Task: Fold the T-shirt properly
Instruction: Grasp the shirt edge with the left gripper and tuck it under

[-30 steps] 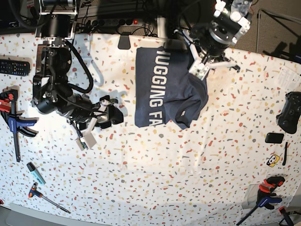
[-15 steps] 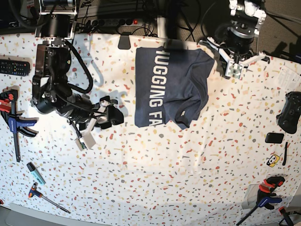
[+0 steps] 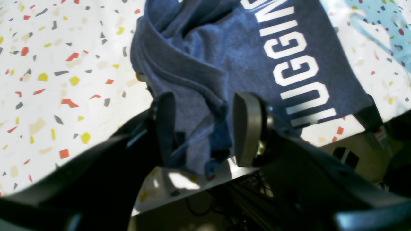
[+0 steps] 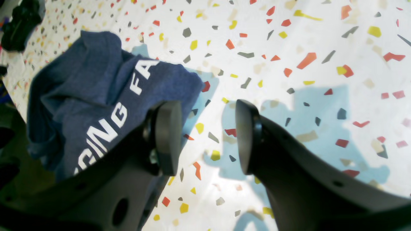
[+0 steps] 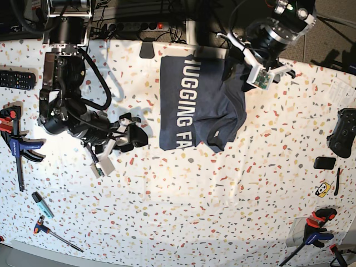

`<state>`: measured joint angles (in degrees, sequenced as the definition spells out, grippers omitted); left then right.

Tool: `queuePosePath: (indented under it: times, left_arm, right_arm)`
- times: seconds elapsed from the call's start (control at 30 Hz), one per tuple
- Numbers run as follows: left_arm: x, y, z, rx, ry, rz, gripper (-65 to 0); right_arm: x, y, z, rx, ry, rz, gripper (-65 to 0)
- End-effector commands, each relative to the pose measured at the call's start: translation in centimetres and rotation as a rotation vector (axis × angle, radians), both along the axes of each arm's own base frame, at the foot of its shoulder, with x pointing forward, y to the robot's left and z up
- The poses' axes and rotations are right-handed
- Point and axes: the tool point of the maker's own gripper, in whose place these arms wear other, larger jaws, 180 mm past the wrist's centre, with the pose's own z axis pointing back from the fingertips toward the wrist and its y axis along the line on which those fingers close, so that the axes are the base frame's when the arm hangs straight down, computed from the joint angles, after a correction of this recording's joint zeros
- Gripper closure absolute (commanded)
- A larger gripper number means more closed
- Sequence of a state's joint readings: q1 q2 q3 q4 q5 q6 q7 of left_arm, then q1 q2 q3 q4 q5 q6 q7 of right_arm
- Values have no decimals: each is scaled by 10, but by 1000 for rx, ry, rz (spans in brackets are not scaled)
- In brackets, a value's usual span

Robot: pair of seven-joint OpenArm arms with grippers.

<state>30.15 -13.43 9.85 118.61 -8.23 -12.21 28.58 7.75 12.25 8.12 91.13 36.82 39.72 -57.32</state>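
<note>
On the speckled table [image 5: 183, 200], far centre, one T-shirt [image 5: 197, 105] lies partly folded
Only the left wrist view shows a bunched fold standing between the left gripper [image 3: 202, 128] pads, jaws apart, over the far edge; only the right wrist view shows the right gripper [image 4: 205, 138] agape above bare table. Base view alone counts two clamps [image 5: 16, 142], one remote [image 5: 15, 79], one gamepad [image 5: 342, 132]

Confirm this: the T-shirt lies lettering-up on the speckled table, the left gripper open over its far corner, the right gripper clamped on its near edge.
Wrong on the right gripper: the right wrist view shows its jaws apart over bare table, beside the T-shirt and holding nothing. The rest stands: the left gripper is open over the shirt's far corner.
</note>
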Motion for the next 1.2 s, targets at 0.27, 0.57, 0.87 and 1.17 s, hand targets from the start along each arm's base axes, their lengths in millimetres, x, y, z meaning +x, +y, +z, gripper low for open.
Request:
queuePosePath:
  times: [0.27,0.57,0.87,1.17]
  left_arm:
    - [7,-26,19,-44,-86,3,-269]
    - [27,-20,-9,44,-42,65,-253]
    - [24,-17,-19,65,-8,61,-142]
    - [28,8,-25,235,-35,110,0]
  right_arm:
    - [10,1,19,24,-62,4,-277]
    - [9,1,17,17,-53,6,-277]
    - [9,-1,18,14,-56,6,-277]
    - [9,2,20,38,-57,11,-277]
